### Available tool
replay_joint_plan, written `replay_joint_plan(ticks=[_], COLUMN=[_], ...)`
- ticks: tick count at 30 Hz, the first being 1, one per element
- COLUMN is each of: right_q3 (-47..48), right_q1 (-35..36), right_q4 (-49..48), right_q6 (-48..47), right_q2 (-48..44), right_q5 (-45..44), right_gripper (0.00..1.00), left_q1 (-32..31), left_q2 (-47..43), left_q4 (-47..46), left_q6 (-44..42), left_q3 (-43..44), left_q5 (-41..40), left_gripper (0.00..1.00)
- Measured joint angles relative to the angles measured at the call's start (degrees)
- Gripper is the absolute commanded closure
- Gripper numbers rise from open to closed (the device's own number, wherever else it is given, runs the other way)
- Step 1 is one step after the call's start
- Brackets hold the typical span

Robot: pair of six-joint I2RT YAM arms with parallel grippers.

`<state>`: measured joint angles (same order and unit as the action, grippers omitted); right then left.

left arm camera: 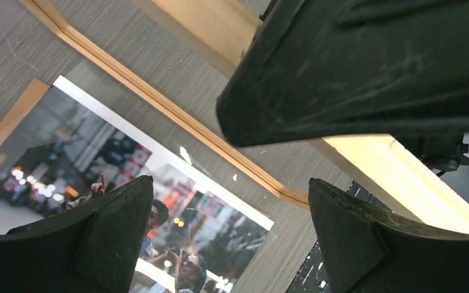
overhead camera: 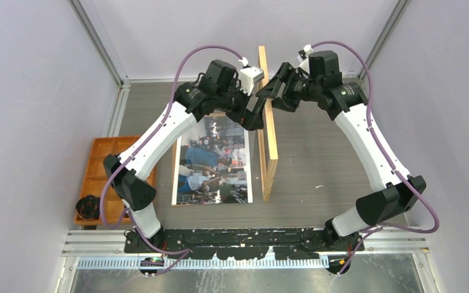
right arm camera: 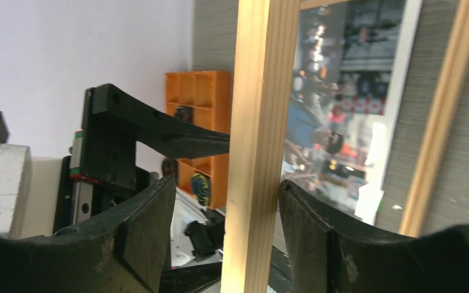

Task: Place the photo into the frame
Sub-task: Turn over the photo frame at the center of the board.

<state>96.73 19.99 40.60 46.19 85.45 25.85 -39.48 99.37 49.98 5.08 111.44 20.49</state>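
Your frame [overhead camera: 271, 131] stands on its long edge on the counter [overhead camera: 330, 152], just right of the photo [overhead camera: 214, 162], which lies flat, picture up, not yet inside. Your right claw [right arm camera: 226, 189] straddles the raised strip with its jaws apart, so it seems to steady the frame rather than clamp it. Your left claw [left arm camera: 229, 189] hangs wide apart on the photo side. No brand, label or writing is readable, and the signs in the photo are blurred.
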Motion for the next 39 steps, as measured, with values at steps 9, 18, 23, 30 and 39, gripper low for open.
replay_joint_plan(ticks=[9,18,23,30,39], right_q3=[9.31,14.05,12.33,6.34,-1.14], right_q1=[-0.13,-0.11,-0.13,-0.39,-0.61], right_q4=[15.74,23.93,24.94,24.06,24.06], right_q6=[-11.13,-18.51,-20.85,-22.77,-23.85], right_q2=[2.71,1.86,-0.09,-3.76,-7.41], right_q5=[-7.76,-20.83,-28.39,-36.52,-42.62], right_gripper=[0.59,0.81,0.89,0.98,0.99], left_q1=[-1.11,2.86,5.44,4.66,-0.96], left_q2=[2.4,1.79,2.01,8.87,17.62], left_q4=[1.03,0.72,-1.73,-5.31,-10.8], left_q6=[-1.29,-4.09,-8.66,-11.82,-13.22], left_q3=[1.53,-3.45,-11.91,-17.18,-16.65], left_q5=[-1.84,-3.76,-8.24,-11.85,-18.56], left_gripper=[0.0,0.0,0.0,0.0,0.0])
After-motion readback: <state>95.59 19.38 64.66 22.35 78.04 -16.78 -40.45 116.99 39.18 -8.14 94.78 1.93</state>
